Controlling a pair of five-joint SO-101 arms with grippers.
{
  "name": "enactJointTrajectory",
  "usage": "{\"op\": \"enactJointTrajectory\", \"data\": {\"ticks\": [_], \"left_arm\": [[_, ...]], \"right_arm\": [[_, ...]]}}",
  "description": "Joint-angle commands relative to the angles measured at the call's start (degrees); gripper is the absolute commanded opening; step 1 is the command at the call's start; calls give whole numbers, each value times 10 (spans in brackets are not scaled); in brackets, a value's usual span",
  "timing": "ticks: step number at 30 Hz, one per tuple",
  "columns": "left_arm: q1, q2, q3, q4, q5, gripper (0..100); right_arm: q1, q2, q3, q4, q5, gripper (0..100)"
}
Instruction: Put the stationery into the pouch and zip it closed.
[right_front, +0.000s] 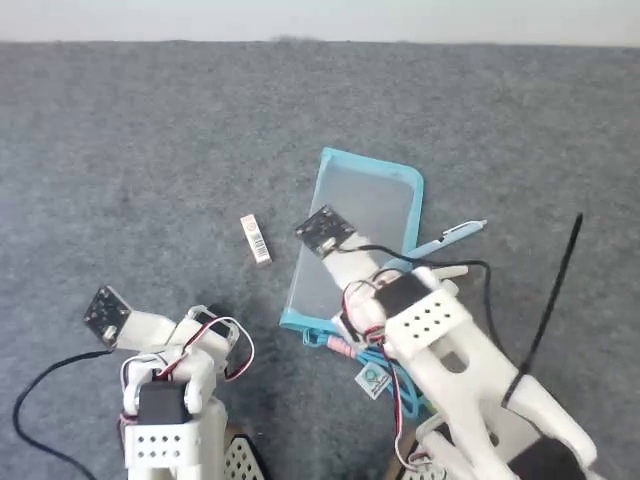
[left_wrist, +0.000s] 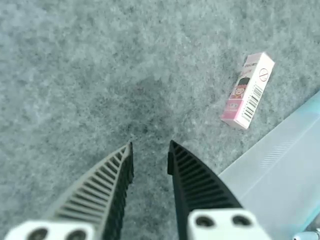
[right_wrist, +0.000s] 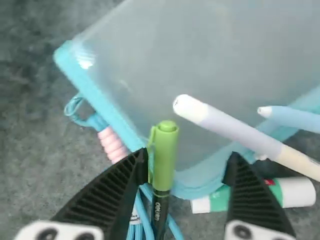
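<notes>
**Loading step: right gripper poised at the pouch's near end, green pen between its jaws.**

The pouch (right_front: 365, 215) lies flat at centre frame on the grey worktop (right_front: 150, 150), and most of the stationery looks to be outside it, so packing is the job in hand. The right gripper (right_wrist: 187, 157) hangs wide open over the pouch's lower end. A green pen (right_wrist: 162, 160) leans against one jaw, unclamped. A white pen (right_wrist: 230, 134) and a blue pen (right_front: 450, 238) sit by the pouch's right edge. The likely next move is to leave the green pen and close by the white and blue pens at the pouch's right edge. The left gripper (left_wrist: 150, 146), lower left, is part open and empty, with a small box (right_front: 256, 239) just left of the pouch.
</notes>
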Motion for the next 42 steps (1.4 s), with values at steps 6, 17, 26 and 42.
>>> {"op": "enactJointTrajectory", "data": {"ticks": [6, 17, 26, 42], "left_arm": [[-4, 1, -7, -5, -6, 109], [-4, 1, -7, -5, -6, 109], [-5, 1, -7, -5, -6, 109], [-5, 1, -7, -5, -6, 109]], "right_arm": [[73, 101, -32, -82, -7, 286], [110, 214, -36, -103, -10, 284], [233, 157, -36, -109, -7, 211], [373, 145, -117, -104, -10, 14]]}}
